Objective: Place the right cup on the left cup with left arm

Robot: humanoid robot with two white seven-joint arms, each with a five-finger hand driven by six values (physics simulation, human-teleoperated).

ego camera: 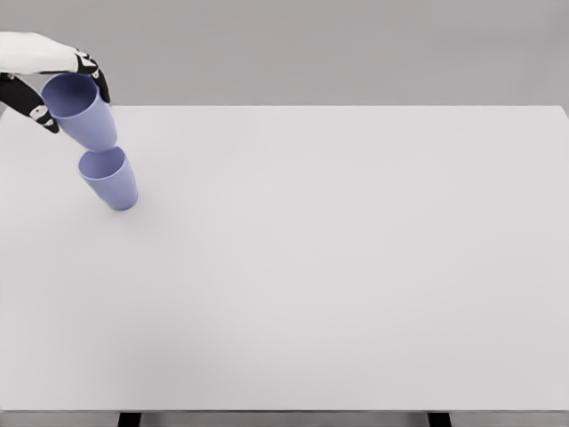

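At the upper left corner of the head view, the left robot hand [55, 87] reaches in from the picture's left edge, its white forearm lying nearly level along the top. Its dark-tipped fingers [96, 78] curl around the rim of a lavender-blue cup [82, 114], with the thumb showing on the near side of that cup, so the robot hand is closed on it in a firm wrap rather than spread. This held cup is tilted, its open mouth turned up and toward the left, its base pointing down and to the right.

Directly beneath it stands a second lavender-blue cup [110, 180] on the white counter [338, 267], mouth upward. The base of the held cup sits right at the rim of the lower cup; whether it has entered the mouth or only touches the rim cannot be told from this angle.

Both cups are near the counter's far left part. Two dark legs [130, 419] show under the counter's near edge. The right arm does not appear.
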